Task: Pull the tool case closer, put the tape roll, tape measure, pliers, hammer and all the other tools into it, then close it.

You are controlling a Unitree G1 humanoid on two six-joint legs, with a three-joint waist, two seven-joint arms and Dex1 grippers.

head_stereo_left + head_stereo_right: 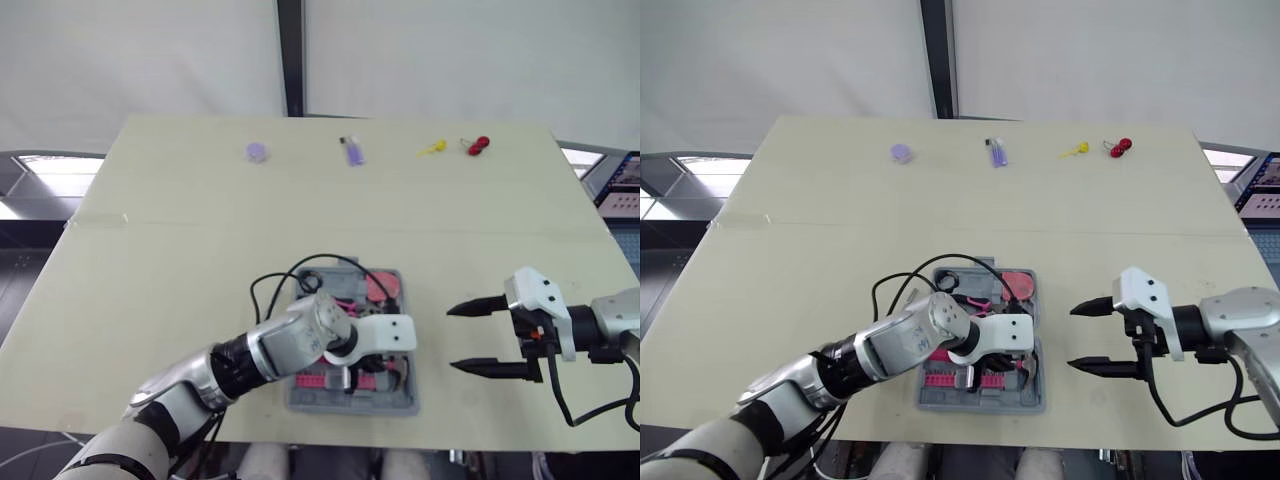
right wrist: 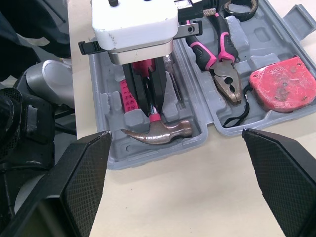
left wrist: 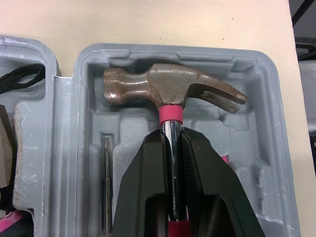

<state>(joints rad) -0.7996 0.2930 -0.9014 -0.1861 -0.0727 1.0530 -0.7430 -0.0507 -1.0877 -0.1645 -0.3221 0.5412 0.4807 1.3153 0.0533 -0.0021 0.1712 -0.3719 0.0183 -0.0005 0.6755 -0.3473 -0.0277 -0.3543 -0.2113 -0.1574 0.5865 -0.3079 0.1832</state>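
- Left eye view: pale table [image 1: 150, 300], spread under both sets of jaws and reaching well beyond them on the far and left sides.
- Grey tool case [image 1: 395, 405], lying open and flat directly under the left jaws, just off the tips of the right jaws, near the table's close edge.
- Left gripper [image 3: 172, 140], lowered into the case half nearest the table's close edge, black fingers [image 3: 143, 187] pressed together on the chrome shaft of the hammer, just behind its pink collar.
- Right gripper [image 1: 450, 338], over bare table beside the case, jaws spread wide with nothing between them, tips pointed at the case.
- Hammer [image 3: 168, 89], head just past the left fingertips, set crosswise in a moulded recess at the case's end wall, claw toward one side and striking face toward the other.
- Red tape measure [image 2: 282, 84], in the other case half, away from the left jaws, roughly ahead of one right fingertip.
- Pink-handled pliers [image 2: 222, 64], in that same half, between the tape measure and the left jaws, nose toward the right jaws.
- Thin metal rod [image 3: 106, 182], in a narrow slot just beside the left fingers, parallel to the hammer shaft.
- Purple disc [image 1: 258, 151], purple object [image 1: 353, 152], yellow piece [image 1: 432, 148] and red piece [image 1: 479, 145], in a row at the far edge, well apart from both sets of jaws.
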